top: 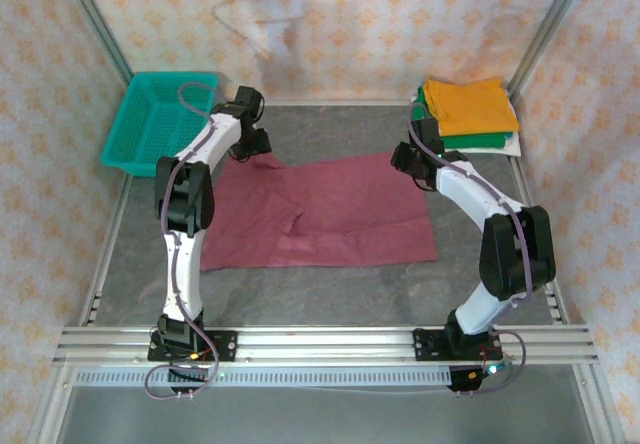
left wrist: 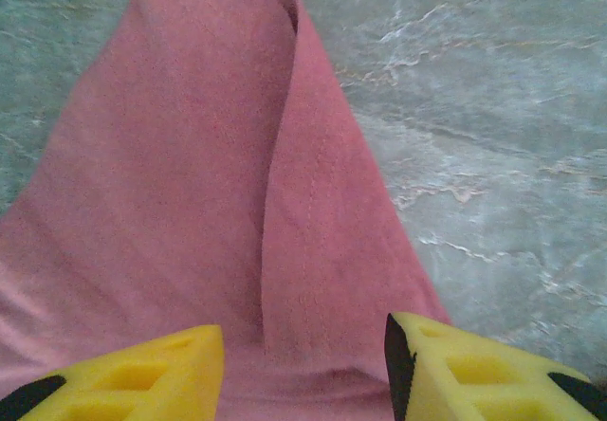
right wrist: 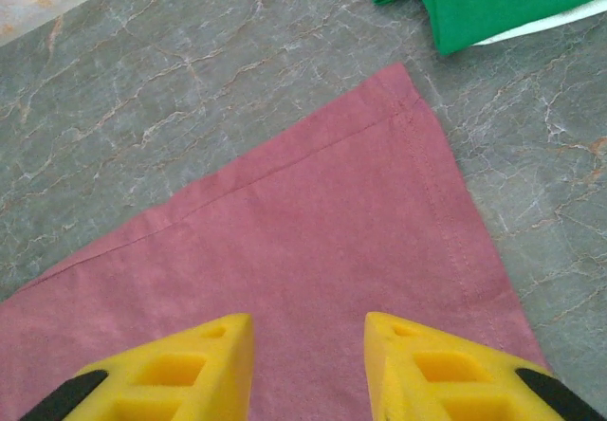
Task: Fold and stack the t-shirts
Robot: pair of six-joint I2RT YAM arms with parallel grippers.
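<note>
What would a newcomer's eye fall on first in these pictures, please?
The maroon shirt lies spread across the middle of the grey table, with the left arm and right arm bent over its far edge. Next come the bright stack at far right, orange shirt over green shirt and white shirt, and the teal basket at far left.

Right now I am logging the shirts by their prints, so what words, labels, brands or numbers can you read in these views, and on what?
No text can be read anywhere.
The maroon t-shirt shows only plain cloth on the side facing up. The folded orange t-shirt and green t-shirt show no print. The teal basket bears no label.
</note>
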